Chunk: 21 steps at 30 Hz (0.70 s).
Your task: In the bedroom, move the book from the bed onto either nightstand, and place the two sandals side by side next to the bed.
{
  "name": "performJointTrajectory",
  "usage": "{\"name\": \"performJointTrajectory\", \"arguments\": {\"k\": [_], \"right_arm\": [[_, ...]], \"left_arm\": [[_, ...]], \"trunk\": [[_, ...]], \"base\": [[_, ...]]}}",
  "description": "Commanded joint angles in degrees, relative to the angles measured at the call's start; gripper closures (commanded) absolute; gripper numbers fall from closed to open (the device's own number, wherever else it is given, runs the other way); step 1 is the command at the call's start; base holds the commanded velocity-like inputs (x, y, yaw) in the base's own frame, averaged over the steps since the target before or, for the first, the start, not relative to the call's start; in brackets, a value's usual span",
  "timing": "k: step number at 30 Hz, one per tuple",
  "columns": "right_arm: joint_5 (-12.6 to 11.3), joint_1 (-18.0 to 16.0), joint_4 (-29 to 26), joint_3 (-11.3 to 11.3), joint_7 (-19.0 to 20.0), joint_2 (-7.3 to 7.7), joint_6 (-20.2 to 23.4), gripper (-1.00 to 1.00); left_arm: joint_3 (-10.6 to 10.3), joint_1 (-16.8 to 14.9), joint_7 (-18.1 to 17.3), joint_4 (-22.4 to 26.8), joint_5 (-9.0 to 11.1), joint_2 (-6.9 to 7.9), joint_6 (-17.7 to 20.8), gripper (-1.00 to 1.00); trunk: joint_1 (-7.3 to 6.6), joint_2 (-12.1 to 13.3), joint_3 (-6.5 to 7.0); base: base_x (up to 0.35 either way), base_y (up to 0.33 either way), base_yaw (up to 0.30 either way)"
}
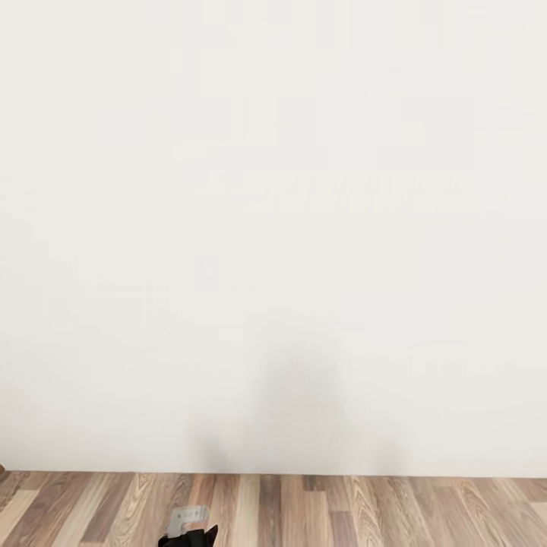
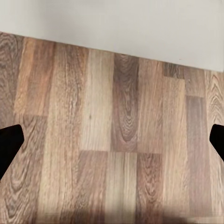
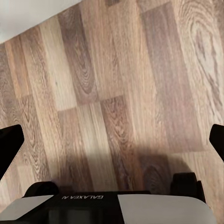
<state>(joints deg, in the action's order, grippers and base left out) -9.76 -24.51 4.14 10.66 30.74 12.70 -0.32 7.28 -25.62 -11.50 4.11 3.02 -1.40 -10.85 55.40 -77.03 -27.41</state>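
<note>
I face a bare white wall [image 1: 273, 228] of the bedroom, with a strip of wood-plank floor [image 1: 342, 509] below it. The book, the bed, the nightstand and the sandals are out of view. My left gripper [image 2: 112, 140] hangs open over the planks, its dark fingertips [image 2: 10, 142] far apart with nothing between them. My right gripper [image 3: 112, 144] is also open and empty above the floor, close to my own base [image 3: 116, 207]. A dark piece of one arm [image 1: 190, 533] pokes in at the lower edge of the head view.
The wall meets the floor [image 2: 112, 140] close ahead along a straight line. My shadow [image 1: 304, 410] falls on the wall. A sliver of something brown [image 1: 2, 471] touches the far left edge at floor level.
</note>
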Motion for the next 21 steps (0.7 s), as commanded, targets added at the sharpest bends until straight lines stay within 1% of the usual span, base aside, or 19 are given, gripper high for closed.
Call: {"name": "performJointTrajectory", "arguments": {"k": [1,16,21], "right_arm": [[-0.5,-0.1,0.2,0.1,0.3,0.03,0.0,-1.0],[-0.5,-0.1,0.2,0.1,0.3,0.04,0.0,-1.0],[-0.5,-0.1,0.1,0.1,0.3,0.04,0.0,-1.0]], "left_arm": [[0.4,0.0,-0.4,-0.1,0.3,-0.02,-0.1,-1.0],[0.4,0.0,-0.4,-0.1,0.3,-0.01,-0.1,-1.0],[0.4,0.0,-0.4,-0.1,0.3,-0.01,-0.1,-1.0]], "trunk": [[0.03,0.0,-0.06],[0.03,0.0,-0.06],[0.03,0.0,-0.06]], "base": [[0.328,0.0,0.0],[0.328,0.0,0.0],[0.28,0.0,-0.112]]}}
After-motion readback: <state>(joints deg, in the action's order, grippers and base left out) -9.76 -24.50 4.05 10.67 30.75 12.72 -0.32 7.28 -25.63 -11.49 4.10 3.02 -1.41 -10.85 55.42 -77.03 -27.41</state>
